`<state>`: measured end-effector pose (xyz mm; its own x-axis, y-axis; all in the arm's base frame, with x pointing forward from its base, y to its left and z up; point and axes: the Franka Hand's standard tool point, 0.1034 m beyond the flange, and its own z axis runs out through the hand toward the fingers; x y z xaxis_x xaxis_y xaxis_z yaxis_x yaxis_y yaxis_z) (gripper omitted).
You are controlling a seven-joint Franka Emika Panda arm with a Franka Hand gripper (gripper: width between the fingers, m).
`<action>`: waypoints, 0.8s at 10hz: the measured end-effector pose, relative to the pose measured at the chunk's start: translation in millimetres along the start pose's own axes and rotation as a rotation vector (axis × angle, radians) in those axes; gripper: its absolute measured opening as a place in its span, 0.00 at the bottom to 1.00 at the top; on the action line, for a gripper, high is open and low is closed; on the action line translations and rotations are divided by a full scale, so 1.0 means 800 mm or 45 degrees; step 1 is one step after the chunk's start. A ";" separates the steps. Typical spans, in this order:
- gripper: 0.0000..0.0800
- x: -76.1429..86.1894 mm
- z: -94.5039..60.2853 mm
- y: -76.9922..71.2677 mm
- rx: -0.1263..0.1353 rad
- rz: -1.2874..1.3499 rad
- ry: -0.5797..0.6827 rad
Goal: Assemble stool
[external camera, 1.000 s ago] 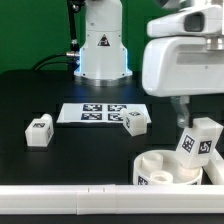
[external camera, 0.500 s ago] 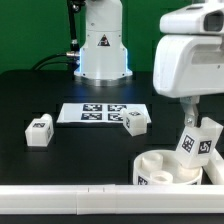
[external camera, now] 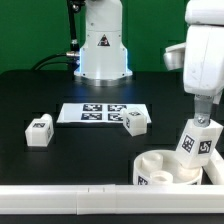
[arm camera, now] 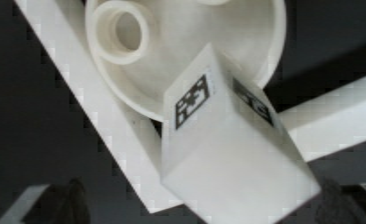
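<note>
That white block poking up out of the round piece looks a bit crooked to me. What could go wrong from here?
1. The leg stands tilted in the round seat, so it may not be fully seated and could tip or pop out.
2. The pincer is open and close above that leg, so a small sideways move might knock it.
3. Two more legs lie loose on the table near the marker board, and they could slide if gripped off-centre.

We see the round white seat (external camera: 165,166) lying socket-side up on the counter, one tagged leg (external camera: 198,143) standing tilted in it. Two more legs (external camera: 38,131) (external camera: 135,122) lie apart, one at the left, one near the middle.
</note>
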<state>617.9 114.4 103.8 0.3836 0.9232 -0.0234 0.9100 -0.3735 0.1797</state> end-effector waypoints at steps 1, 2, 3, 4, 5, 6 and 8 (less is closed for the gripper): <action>0.81 -0.002 0.002 0.000 -0.008 -0.139 -0.017; 0.81 -0.001 0.003 -0.001 -0.022 -0.303 -0.043; 0.81 0.003 0.003 -0.003 -0.034 -0.402 -0.056; 0.81 0.006 0.005 -0.006 -0.041 -0.552 -0.073; 0.81 0.011 0.005 -0.005 -0.048 -0.668 -0.084; 0.81 0.011 0.005 0.000 -0.050 -0.736 -0.087; 0.81 0.007 0.002 0.002 -0.051 -0.738 -0.088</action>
<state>622.0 118.8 102.8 -0.1648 0.9672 -0.1932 0.9682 0.1960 0.1554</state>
